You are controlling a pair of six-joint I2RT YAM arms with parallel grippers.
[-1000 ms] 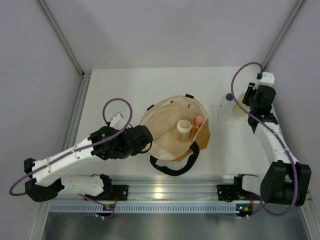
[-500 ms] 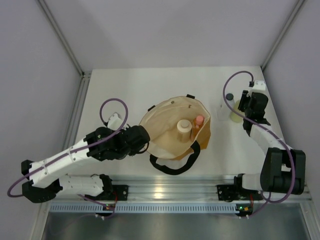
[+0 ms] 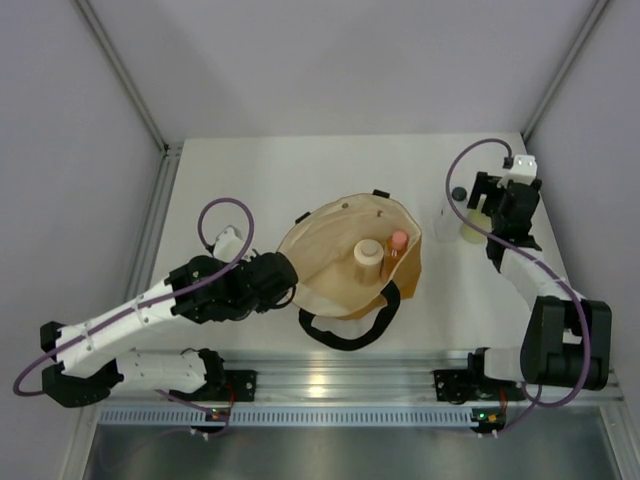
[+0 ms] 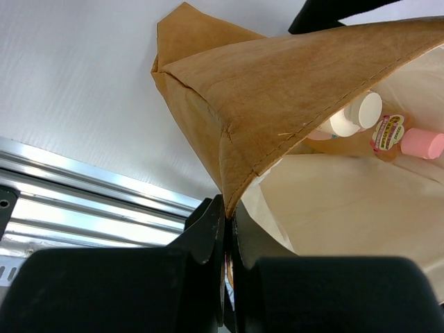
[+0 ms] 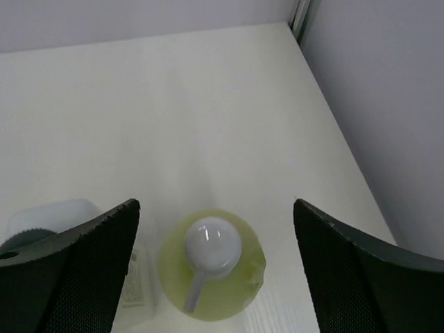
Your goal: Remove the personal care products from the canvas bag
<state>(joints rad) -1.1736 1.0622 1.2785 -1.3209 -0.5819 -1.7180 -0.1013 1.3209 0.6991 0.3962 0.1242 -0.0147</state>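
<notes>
The tan canvas bag (image 3: 340, 285) lies open in the middle of the table. My left gripper (image 3: 290, 281) is shut on its left rim, and in the left wrist view the bag's (image 4: 277, 90) seam is pinched between the fingertips of that gripper (image 4: 226, 211). Inside stand a beige wide-topped bottle (image 3: 368, 256) and a slim orange bottle with a pink cap (image 3: 398, 242), which also shows in the left wrist view (image 4: 390, 133). At the right a yellow-green bottle with a white cap (image 5: 211, 270) stands on the table, and my right gripper (image 5: 216, 205) is open above it. A whitish bottle with a dark cap (image 3: 452, 212) stands just to its left.
The bag's black loop handle (image 3: 345, 330) lies on the table towards the near edge. A metal rail (image 3: 330, 385) runs along the near edge. Grey walls close the table at the back and sides, and the right wall (image 5: 388, 104) is close to the right gripper.
My right gripper has opened and let go of the yellow-green bottle, which now stands beside the whitish bottle. The right arm swung slightly left before that. The left gripper keeps its hold.
</notes>
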